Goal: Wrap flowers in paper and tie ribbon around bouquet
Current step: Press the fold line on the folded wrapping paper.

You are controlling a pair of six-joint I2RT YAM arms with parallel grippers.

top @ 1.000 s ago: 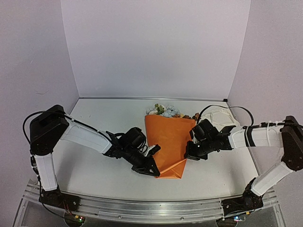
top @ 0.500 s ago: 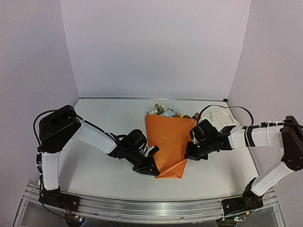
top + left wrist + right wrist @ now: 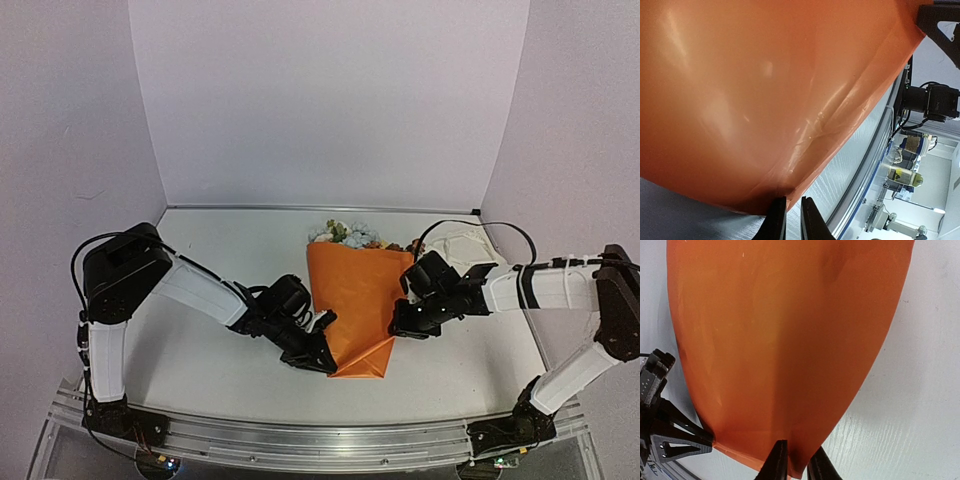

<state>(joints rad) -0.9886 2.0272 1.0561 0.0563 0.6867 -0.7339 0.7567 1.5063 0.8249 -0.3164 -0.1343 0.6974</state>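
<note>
A glossy orange paper cone (image 3: 355, 300) lies flat in the middle of the white surface (image 3: 200, 370), its wide mouth toward 12 o'clock and its point toward 6 o'clock. Pastel artificial flowers (image 3: 350, 235) stick out of the mouth. The left fingers (image 3: 320, 345) sit at the cone's 7 o'clock edge. In the left wrist view they (image 3: 792, 212) are almost together, with the paper's folded edge at their tips; I cannot tell whether they pinch it. The right fingers (image 3: 400, 325) are at the 4 o'clock edge, slightly parted (image 3: 797, 462), with the paper's edge dipping into the gap. A cream-white ribbon (image 3: 465, 245) lies heaped at 2 o'clock, behind the right arm.
</note>
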